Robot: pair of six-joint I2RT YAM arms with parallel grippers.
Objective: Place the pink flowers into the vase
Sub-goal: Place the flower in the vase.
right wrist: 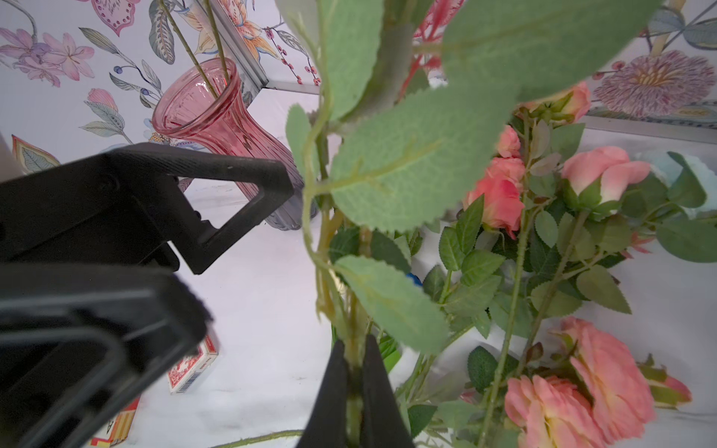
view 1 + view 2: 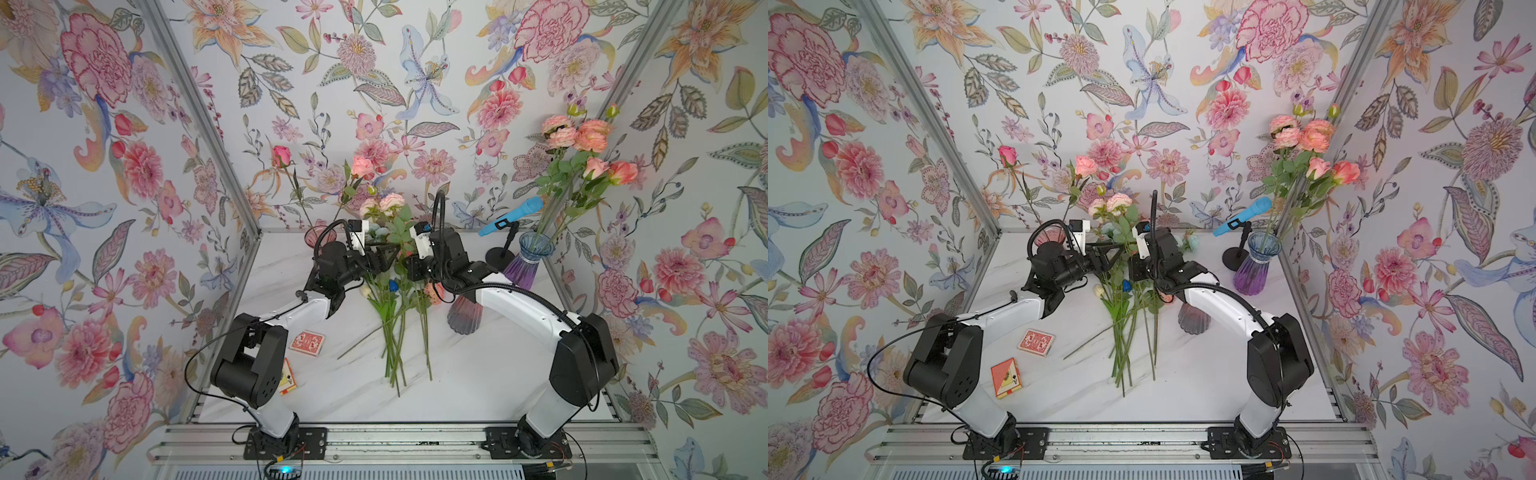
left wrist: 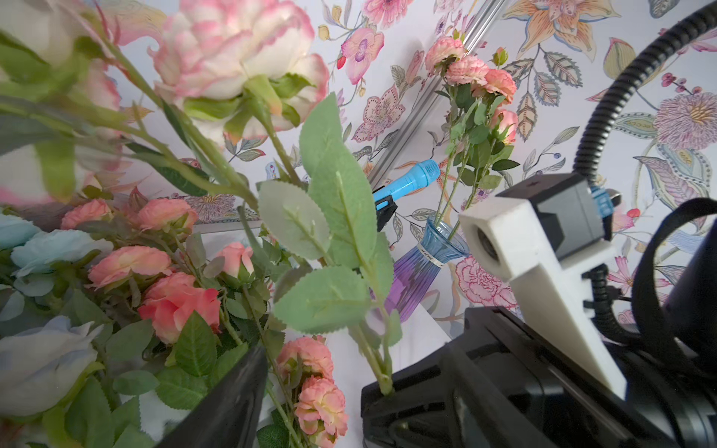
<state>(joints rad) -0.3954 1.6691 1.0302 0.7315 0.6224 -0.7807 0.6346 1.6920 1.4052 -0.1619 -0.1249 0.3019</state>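
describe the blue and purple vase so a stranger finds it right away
Go to the far right corner of the marble table, beside the blue toy microphone. The vase there holds a tall bunch of salmon-pink flowers. Its blue neck over a purple ribbed body sets it apart from the pink vase at far left and the pinkish vase by the right arm.

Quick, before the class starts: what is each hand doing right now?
Left hand: open, holding nothing.
Right hand: closed on the pink flower stem.
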